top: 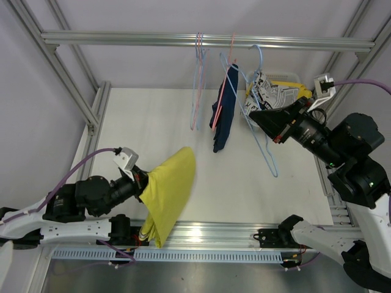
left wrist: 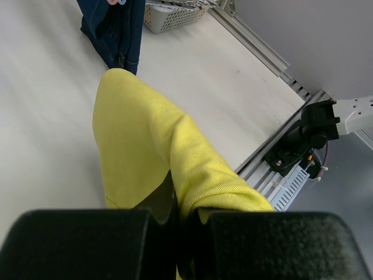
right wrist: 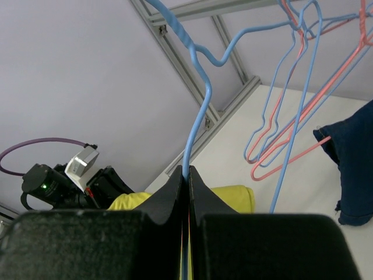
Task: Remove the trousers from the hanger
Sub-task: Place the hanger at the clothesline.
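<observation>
Open table [top: 140, 128] lies left of the empty hangers [top: 197, 91]; navy trousers [top: 223, 113] and a slanting blue hanger [top: 266, 149] crowd the middle, yellow trousers [top: 171, 189] cover the near left, a basket [left wrist: 169, 17] fills the far right corner

Mesh basket [left wrist: 172, 16], seemingly plastic, on table [top: 146, 140]

The bright yellow trousers [top: 171, 189] hang folded from the closed left end effector [top: 145, 182], fanning out over the near edge of the surface [top: 146, 128]. The dark navy trousers [top: 225, 107] are draped over a red hanger [top: 232, 44] on the top rail, with their lower end close to the surface. The black-and-white print trousers [top: 275, 93] lie crumpled at the back right, with a mustard piece [top: 303, 91] just beside them. An empty blue hanger [right wrist: 197, 128] hangs tilted, its wire pinched in the right end effector [top: 252, 114].
</observation>
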Tool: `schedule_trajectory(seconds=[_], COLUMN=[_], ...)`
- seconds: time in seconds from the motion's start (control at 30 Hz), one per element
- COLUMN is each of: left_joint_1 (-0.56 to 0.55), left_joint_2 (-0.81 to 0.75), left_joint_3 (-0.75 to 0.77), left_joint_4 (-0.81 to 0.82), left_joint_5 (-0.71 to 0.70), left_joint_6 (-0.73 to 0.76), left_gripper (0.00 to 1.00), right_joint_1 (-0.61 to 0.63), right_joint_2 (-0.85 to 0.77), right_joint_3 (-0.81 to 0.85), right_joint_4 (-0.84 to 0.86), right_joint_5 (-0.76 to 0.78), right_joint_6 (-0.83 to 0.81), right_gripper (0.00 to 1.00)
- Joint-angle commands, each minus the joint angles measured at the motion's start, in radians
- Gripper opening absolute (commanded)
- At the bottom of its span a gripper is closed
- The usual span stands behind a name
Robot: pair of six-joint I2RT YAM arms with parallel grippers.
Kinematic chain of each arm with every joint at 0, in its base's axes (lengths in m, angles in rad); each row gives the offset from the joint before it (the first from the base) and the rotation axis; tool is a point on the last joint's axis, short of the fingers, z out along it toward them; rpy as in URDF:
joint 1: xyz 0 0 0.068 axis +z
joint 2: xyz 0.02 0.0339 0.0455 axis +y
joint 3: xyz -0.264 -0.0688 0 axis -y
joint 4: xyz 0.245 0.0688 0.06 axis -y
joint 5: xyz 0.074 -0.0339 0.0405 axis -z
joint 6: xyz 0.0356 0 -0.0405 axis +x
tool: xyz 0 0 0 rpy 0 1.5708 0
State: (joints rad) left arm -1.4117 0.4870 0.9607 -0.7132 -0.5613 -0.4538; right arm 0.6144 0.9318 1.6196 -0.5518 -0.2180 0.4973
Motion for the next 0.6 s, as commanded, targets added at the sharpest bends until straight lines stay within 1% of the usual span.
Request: schedule_trajectory(seconds=[0.0,0.23,0.33,0.37,0.4,0.57], left_joint_1=[-0.004,-0.004,-0.004,-0.004,-0.004,-0.004], left_joint_2=[-0.005,-0.018,-0.024,-0.025,-0.028,-0.041], left_joint_3=[0.013,0.006,0.0,0.0,-0.008,-0.02], left_joint_4=[0.166,0.156,0.155,0.153,0.15,0.136], left_joint_5=[0.012,0.011,0.011,0.011,0.009,0.011], left_joint_6=[-0.037,-0.04,-0.042,-0.042,-0.045,-0.049], left_gripper=[0.01,0.01,0.01,0.01,0.01,0.01], right_joint_1=[0.01,0.062,0.103,0.114,0.158,0.199], right_joint_2=[0.019,0.073,0.105,0.113,0.151,0.208], right_joint_3=[-0.041,-0.086,-0.089,-0.089,-0.089,-0.078], right_joint_4=[0.072,0.141,0.164,0.173,0.209,0.256], right_joint_5=[-0.015,0.029,0.072,0.098,0.156,0.218], right_joint_6=[0.035,0.044,0.047,0.046,0.04,0.018], right_gripper=[0.0,0.0,0.0,0.0,0.0,0.0])
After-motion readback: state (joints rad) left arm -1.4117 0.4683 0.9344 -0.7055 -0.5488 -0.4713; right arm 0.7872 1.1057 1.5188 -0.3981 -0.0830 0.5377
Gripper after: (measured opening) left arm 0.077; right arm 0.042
